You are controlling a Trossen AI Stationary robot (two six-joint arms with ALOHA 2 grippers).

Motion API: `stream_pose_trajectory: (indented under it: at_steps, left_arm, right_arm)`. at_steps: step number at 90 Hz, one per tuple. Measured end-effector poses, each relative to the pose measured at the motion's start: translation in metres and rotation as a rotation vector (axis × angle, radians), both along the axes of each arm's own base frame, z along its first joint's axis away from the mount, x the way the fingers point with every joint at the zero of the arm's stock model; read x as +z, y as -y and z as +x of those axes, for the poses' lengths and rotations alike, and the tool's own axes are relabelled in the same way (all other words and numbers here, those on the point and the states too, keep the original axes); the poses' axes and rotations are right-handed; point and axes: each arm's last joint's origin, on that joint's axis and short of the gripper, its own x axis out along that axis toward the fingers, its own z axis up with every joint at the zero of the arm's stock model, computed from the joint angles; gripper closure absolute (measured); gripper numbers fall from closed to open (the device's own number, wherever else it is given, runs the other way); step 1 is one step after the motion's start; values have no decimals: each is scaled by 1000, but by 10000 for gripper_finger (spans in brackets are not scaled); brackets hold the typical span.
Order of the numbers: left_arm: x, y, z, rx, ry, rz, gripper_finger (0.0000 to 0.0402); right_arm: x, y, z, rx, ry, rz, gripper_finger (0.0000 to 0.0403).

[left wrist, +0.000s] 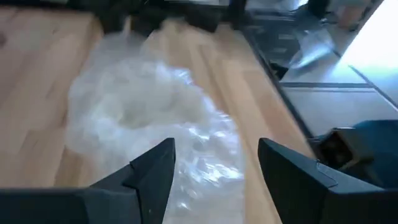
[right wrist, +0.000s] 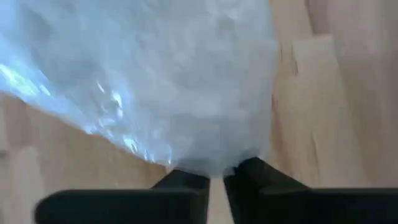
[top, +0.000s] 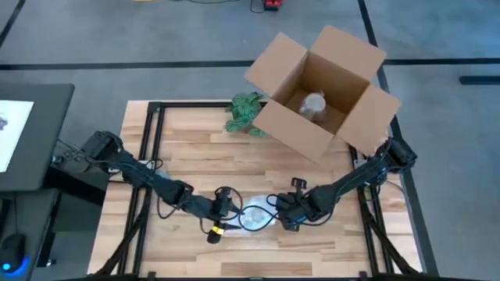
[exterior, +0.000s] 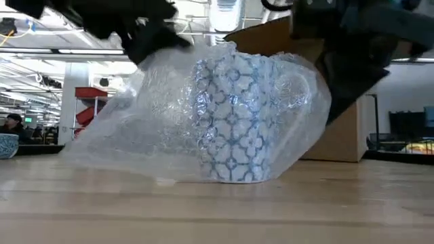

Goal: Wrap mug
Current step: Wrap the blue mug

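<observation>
A white mug with a blue pattern (exterior: pixel 234 118) stands upright on the wooden table, inside a clear bubble wrap sheet (exterior: pixel 169 115) that drapes over it and trails toward the table's left. In the high view the bundle (top: pixel 254 216) lies near the front edge between both grippers. My left gripper (top: pixel 223 207) is open at the wrap's left side, and in its wrist view the wrap (left wrist: pixel 155 118) reaches in between its fingers (left wrist: pixel 155 174). My right gripper (top: pixel 287 212) is shut on the wrap's right side. My left gripper may or may not touch the wrap; I cannot tell. My right gripper pinches the bubble wrap's right-hand edge (right wrist: pixel 211 163) between its two fingertips (right wrist: pixel 249 174), coming from the table's right and slanting down. The wrap is drawn up over the mug there (exterior: pixel 315 95), and the mug's base rests on the table.
An open cardboard box (top: pixel 320 90) lies tilted at the table's far right, with a wrapped item (top: pixel 312 104) inside. A green patterned thing (top: pixel 246 111) lies left of the box. Black rails (top: pixel 144 156) run along the table's sides.
</observation>
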Motion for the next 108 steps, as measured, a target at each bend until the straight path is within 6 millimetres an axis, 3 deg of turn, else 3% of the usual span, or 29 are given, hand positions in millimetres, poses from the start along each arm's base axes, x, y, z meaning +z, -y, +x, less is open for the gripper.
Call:
stream_pose_trajectory:
  at_steps: [19, 45, 69, 91, 108]
  left_arm:
    - [-5, -1, 19, 2, -18, -20, 189]
    - [-9, 0, 22, -5, -39, -8, 189]
    - [-8, -1, 23, 0, -32, -16, 189]
    - [-5, 1, 24, -4, 0, -30, 189]
    - [12, 12, 30, -41, 25, 3, 189]
  right_arm:
    - [17, -15, 13, 84, 146, 20, 398]
    - [27, -23, 26, 163, 297, 53, 402]
    - [27, -22, 26, 161, 296, 48, 403]
    - [26, -32, 19, 157, 285, 74, 403]
    - [26, -40, 15, 157, 286, 93, 403]
